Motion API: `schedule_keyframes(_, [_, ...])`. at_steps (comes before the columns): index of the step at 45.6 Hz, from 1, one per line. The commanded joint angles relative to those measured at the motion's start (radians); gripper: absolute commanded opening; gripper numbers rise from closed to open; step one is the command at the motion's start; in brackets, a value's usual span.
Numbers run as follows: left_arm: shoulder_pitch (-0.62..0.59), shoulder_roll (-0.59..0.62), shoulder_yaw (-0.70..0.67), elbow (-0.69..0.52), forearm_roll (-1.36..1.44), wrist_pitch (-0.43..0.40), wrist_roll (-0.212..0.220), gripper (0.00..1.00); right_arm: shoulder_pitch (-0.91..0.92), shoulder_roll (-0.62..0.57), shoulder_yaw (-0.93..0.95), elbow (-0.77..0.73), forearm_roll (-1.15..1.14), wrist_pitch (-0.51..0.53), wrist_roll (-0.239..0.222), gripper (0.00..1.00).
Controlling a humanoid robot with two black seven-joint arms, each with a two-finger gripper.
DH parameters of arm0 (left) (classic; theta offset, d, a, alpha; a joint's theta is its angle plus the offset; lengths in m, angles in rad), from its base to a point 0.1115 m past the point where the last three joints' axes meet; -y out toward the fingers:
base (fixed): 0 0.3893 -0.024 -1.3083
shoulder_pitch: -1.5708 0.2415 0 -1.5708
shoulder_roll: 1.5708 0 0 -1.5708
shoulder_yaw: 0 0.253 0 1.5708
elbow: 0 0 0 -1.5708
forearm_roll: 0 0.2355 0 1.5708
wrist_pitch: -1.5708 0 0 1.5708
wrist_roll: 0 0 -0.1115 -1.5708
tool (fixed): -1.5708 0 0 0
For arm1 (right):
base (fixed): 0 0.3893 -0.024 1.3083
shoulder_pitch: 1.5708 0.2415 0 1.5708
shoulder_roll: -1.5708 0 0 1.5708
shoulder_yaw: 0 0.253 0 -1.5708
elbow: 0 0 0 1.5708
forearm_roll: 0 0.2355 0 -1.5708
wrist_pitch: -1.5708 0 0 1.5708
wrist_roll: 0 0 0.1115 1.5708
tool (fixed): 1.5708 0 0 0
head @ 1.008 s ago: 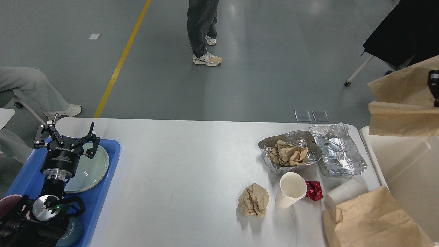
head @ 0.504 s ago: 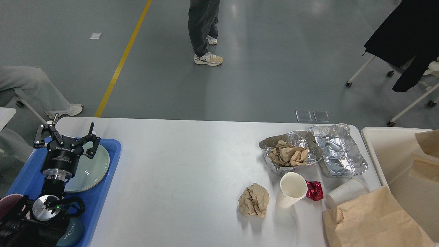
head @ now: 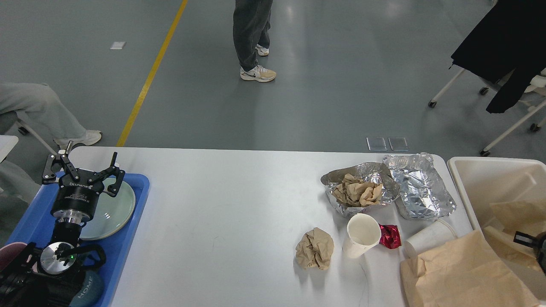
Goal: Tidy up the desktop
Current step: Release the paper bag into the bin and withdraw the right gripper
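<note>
A: What do we count on the desktop (head: pixel 239 204)?

B: It fills the middle of our view. On its right side: two foil containers (head: pixel 420 187), one holding crumpled brown paper (head: pixel 357 192); one loose paper ball (head: pixel 315 248); two white cups (head: pixel 361 235), one upright, one on its side; one red wrapper (head: pixel 391 237); one brown bag (head: pixel 460 273).

A: And our grippers?

B: Our left gripper (head: pixel 83 166) hovers with fingers spread, empty, above the one plate (head: pixel 111 209) in the blue tray (head: pixel 132 230). Our right gripper (head: pixel 538 249) sits at the view's edge over the cream bin (head: pixel 469 187); we cannot tell its state.
</note>
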Motion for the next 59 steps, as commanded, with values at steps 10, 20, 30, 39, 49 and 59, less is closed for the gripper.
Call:
schedule_keyframes(10, [0.0, 0.0, 0.0, 0.0, -0.001, 0.0, 0.0, 0.96, -0.052, 0.022, 0.011, -0.021, -0.001, -0.058, -0.008, 0.0])
schedule_keyframes(20, [0.0, 0.0, 0.0, 0.0, 0.001, 0.0, 0.0, 0.96, -0.072, 0.025, 0.022, -0.019, -0.001, -0.214, -0.001, 0.89])
schedule_keyframes(30, [0.0, 0.0, 0.0, 0.0, -0.001, 0.0, 0.0, 0.96, -0.069, 0.028, 0.02, -0.012, -0.002, -0.267, 0.001, 1.0])
schedule_keyframes(39, [0.0, 0.0, 0.0, 0.0, -0.001, 0.0, 0.0, 0.96, -0.059, 0.025, 0.022, -0.001, -0.007, -0.265, 0.002, 1.0])
schedule_keyframes(49, [0.0, 0.0, 0.0, 0.0, -0.001, 0.0, 0.0, 0.96, 0.058, -0.018, 0.011, 0.095, -0.027, -0.222, -0.01, 1.0])
schedule_keyframes(59, [0.0, 0.0, 0.0, 0.0, 0.001, 0.0, 0.0, 0.96, 0.447, -0.158, -0.015, 0.505, -0.177, -0.054, -0.122, 1.0])
